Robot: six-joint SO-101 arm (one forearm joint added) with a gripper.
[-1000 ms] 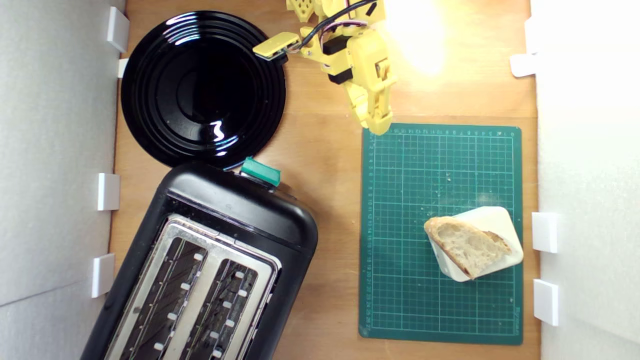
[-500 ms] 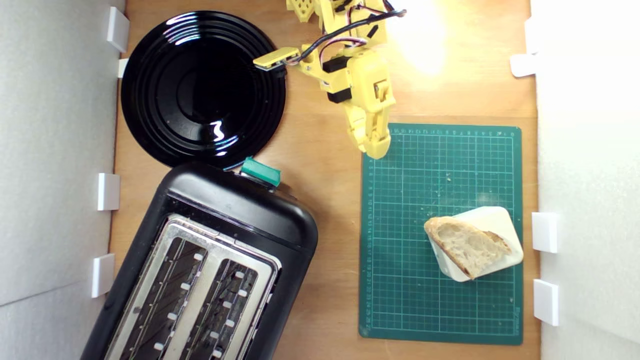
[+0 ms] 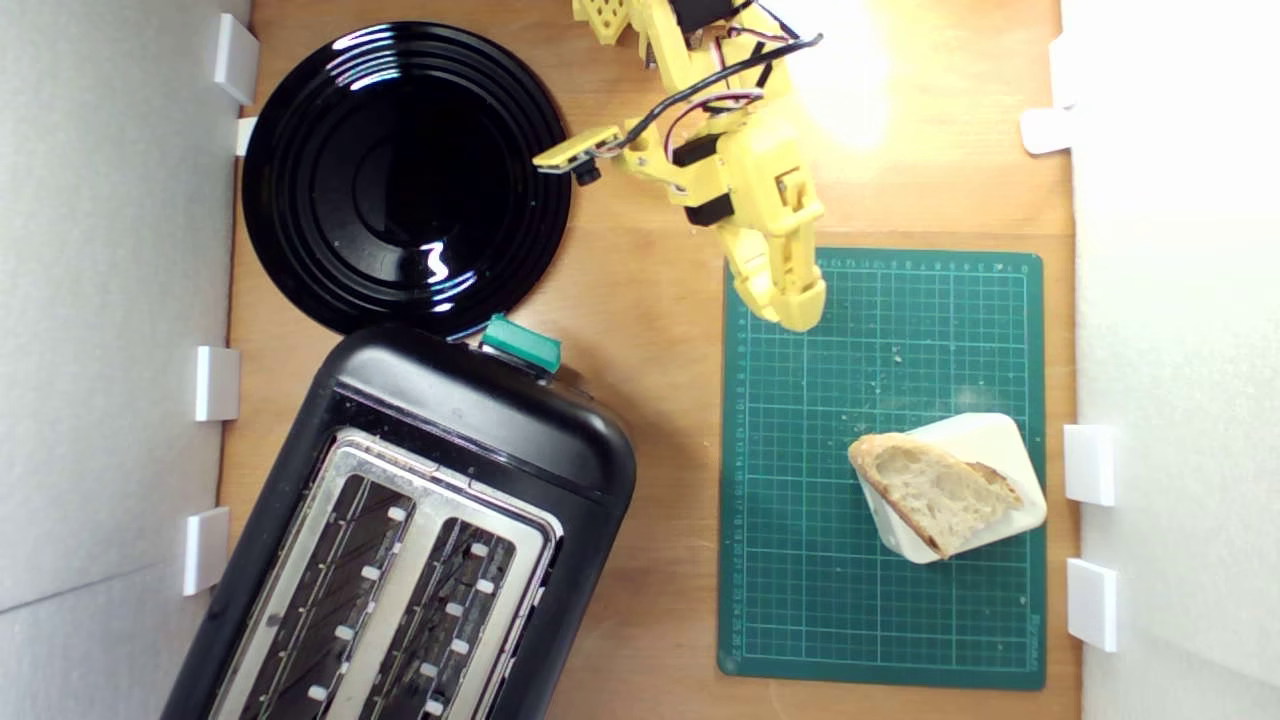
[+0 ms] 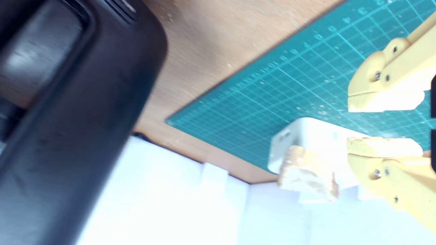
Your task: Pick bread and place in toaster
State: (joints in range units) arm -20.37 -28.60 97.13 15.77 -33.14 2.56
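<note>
My arm (image 3: 745, 165) is yellow plastic with black motor blocks, looped black, red and white cables, and small dark screws on my end effector (image 4: 385, 124).
</note>
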